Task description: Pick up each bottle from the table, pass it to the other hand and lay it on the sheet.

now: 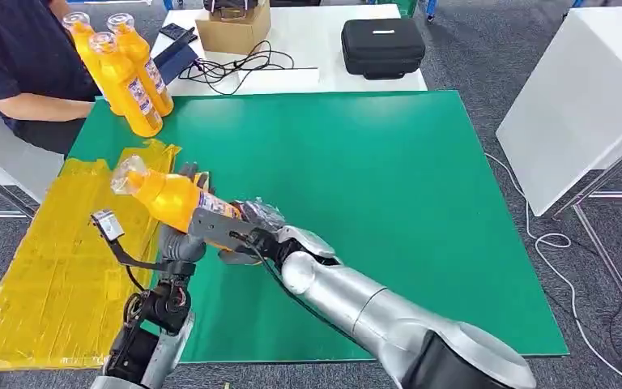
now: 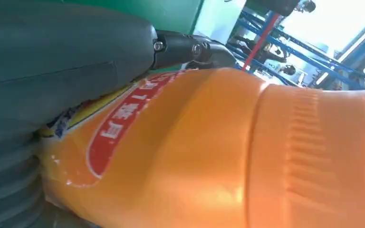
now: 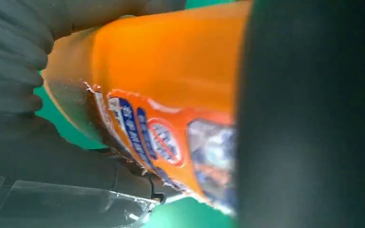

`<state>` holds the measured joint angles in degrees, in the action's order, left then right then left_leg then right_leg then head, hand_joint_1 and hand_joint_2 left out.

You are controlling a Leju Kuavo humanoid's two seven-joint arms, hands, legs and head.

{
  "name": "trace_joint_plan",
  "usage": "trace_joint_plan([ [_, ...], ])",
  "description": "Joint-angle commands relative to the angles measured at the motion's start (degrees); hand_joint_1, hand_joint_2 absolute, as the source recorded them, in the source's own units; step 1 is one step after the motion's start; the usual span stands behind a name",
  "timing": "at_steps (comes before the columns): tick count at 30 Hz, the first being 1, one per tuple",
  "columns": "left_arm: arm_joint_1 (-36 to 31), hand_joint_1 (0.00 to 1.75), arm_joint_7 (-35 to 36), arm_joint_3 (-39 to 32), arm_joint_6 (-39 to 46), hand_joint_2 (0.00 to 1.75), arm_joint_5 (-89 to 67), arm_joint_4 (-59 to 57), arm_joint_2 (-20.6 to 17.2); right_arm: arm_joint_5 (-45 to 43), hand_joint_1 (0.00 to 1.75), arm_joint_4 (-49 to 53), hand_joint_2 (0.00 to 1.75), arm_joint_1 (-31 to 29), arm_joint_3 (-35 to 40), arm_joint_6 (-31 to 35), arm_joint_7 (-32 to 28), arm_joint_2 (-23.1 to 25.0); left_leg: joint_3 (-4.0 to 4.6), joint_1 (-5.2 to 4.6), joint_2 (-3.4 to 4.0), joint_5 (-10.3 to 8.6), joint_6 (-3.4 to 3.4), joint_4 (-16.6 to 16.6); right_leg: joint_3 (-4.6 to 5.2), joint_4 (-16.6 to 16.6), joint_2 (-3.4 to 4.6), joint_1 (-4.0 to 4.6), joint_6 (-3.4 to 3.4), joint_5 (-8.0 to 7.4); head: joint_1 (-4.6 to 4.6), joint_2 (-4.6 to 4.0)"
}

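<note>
An orange juice bottle [image 1: 166, 197] hangs tilted above the left part of the green mat [image 1: 389, 203], its cap end pointing up and to the left. My left hand [image 1: 185, 239] is open just below it. My right hand [image 1: 255, 235] holds its lower, labelled end from the right. In the left wrist view the bottle [image 2: 209, 152] lies right under my left hand [image 2: 62, 66]. In the right wrist view a dark finger of my right hand [image 3: 313, 114] crosses the bottle [image 3: 171, 61]. The yellow sheet [image 1: 57, 251] lies flat just left of both hands.
Three more orange bottles [image 1: 125, 69] stand at the mat's far left corner, beside a person in a dark shirt [image 1: 8, 57]. Behind the mat are a cardboard box [image 1: 233, 28], cables and a black case [image 1: 382, 47]. A white table [image 1: 583, 105] stands at the right.
</note>
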<state>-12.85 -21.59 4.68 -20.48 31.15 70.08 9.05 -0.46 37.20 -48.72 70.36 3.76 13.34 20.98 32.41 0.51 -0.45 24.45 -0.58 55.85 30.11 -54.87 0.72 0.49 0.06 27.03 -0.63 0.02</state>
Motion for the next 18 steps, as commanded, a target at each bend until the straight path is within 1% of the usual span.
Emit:
trace_joint_plan([
  [1, -1.57, 1.75, 0.29, -0.39, 0.20, 1.75, -0.36, 1.02, -1.15, 2.86, 1.75, 2.46, 1.75, 2.94, 10.67, -3.21, 1.44, -0.98, -0.32, 0.10, -0.12, 0.09, 0.02, -0.07, -0.41, 0.18, -0.23, 0.10, 0.10, 0.09, 0.00, 0.00],
  [3, -1.31, 1.75, 0.04, -0.50, -0.08, 1.75, -0.15, 1.34, -0.98, 2.79, 1.75, 1.88, 1.75, 2.71, 10.18, -3.29, 1.48, -0.98, -0.10, 0.04, -0.19, 0.01, 0.00, -0.04, -0.15, 0.09, -0.26, 0.04, 0.07, 0.05, 0.00, 0.00],
  [4, -0.98, 1.75, 0.03, -0.55, -0.08, 1.75, -0.13, 1.77, -0.91, 2.68, 1.75, 1.54, 1.75, 2.64, 9.91, -3.34, 1.47, -0.98, -0.18, 0.09, -0.21, 0.05, 0.00, -0.01, -0.28, 0.12, -0.32, 0.09, 0.09, 0.09, 0.02, 0.00],
  [5, -0.58, 1.75, 0.05, -0.65, -0.02, 1.75, -0.11, 2.28, -0.88, 2.61, 1.75, 1.38, 1.75, 2.66, 9.70, -3.37, 1.44, -0.98, -0.08, 0.05, -0.15, 0.01, -0.01, -0.02, -0.14, 0.09, -0.23, 0.05, 0.07, 0.05, -0.02, 0.00],
  [6, -0.21, 1.75, -0.01, -0.73, -0.06, 1.75, -0.08, 2.63, -0.92, 2.58, 1.75, 1.20, 1.75, 2.70, 9.59, -3.42, 1.39, -0.98, -0.19, 0.06, -0.15, 0.05, -0.02, -0.01, -0.27, 0.11, -0.26, 0.06, 0.11, 0.08, 0.00, 0.00],
  [7, 0.00, 1.75, -0.10, -0.81, -0.13, 1.75, -0.02, 2.68, -0.97, 2.57, 1.75, 1.14, 1.75, 2.77, 9.59, -3.41, 1.39, -0.98, -0.09, 0.06, -0.10, 0.02, -0.01, -0.03, -0.15, 0.10, -0.17, 0.05, 0.07, 0.03, 0.00, 0.00],
  [9, 0.51, 1.75, -0.20, -0.96, -0.21, 1.75, 0.10, 2.92, -1.01, 2.55, 1.75, 0.95, 1.75, 2.94, 9.54, -3.42, 1.35, -0.98, -0.33, 0.10, -0.13, 0.10, -0.02, -0.04, -0.46, 0.19, -0.27, 0.09, 0.16, 0.10, 0.00, 0.00],
  [11, 0.89, 1.75, -0.35, -1.21, -0.30, 1.75, 0.28, 2.94, -1.08, 2.49, 1.75, 0.55, 1.75, 3.10, 9.38, -3.39, 1.32, -0.98, -0.37, 0.12, -0.19, 0.13, -0.02, -0.02, -0.53, 0.20, -0.34, 0.12, 0.17, 0.13, 0.00, 0.00],
  [12, 0.95, 1.75, -0.40, -1.27, -0.34, 1.75, 0.32, 2.93, -1.07, 2.49, 1.75, 0.46, 1.75, 3.11, 9.32, -3.37, 1.31, -0.98, -0.11, 0.03, -0.12, 0.01, 0.00, -0.07, -0.18, 0.12, -0.21, 0.02, 0.07, 0.05, 0.02, 0.00],
  [14, 1.02, 1.75, -0.57, -1.58, -0.50, 1.75, 0.45, 2.69, -0.82, 2.34, 1.75, -0.12, 1.75, 3.09, 8.74, -3.16, 1.08, -0.98, -0.26, 0.07, -0.12, 0.09, 0.00, -0.05, -0.37, 0.16, -0.24, 0.07, 0.11, 0.10, 0.00, 0.00],
  [15, 1.03, 1.75, -0.59, -1.62, -0.50, 1.75, 0.46, 2.59, -0.74, 2.28, 1.75, -0.28, 1.75, 3.07, 8.57, -3.06, 0.94, -0.98, -0.17, 0.05, -0.09, 0.05, 0.00, -0.06, -0.24, 0.13, -0.17, 0.05, 0.08, 0.06, 0.00, 0.00],
  [16, 1.09, 1.75, -0.67, -1.72, -0.65, 1.75, 0.49, 2.38, -0.69, 2.21, 1.75, -0.62, 1.75, 3.00, 8.21, -2.86, 0.63, -0.98, -0.28, 0.08, -0.16, 0.09, 0.00, -0.06, -0.39, 0.17, -0.28, 0.08, 0.11, 0.11, 0.00, 0.00],
  [17, 1.18, 1.75, -0.78, -1.79, -0.79, 1.75, 0.44, 2.19, -0.60, 2.16, 1.75, -0.87, 1.75, 2.94, 7.79, -2.54, 0.18, -0.98, -0.14, 0.05, -0.19, 0.03, 0.01, -0.05, -0.22, 0.13, -0.27, 0.05, 0.07, 0.07, 0.02, 0.00],
  [18, 1.51, 1.75, -0.89, -1.85, -0.94, 1.75, 0.33, 2.24, -0.54, 2.12, 1.75, -1.12, 1.75, 2.85, 7.15, -1.59, -0.59, -0.98, -0.21, 0.06, -0.22, 0.05, 0.01, -0.05, -0.31, 0.14, -0.32, 0.06, 0.09, 0.10, 0.00, 0.00],
])
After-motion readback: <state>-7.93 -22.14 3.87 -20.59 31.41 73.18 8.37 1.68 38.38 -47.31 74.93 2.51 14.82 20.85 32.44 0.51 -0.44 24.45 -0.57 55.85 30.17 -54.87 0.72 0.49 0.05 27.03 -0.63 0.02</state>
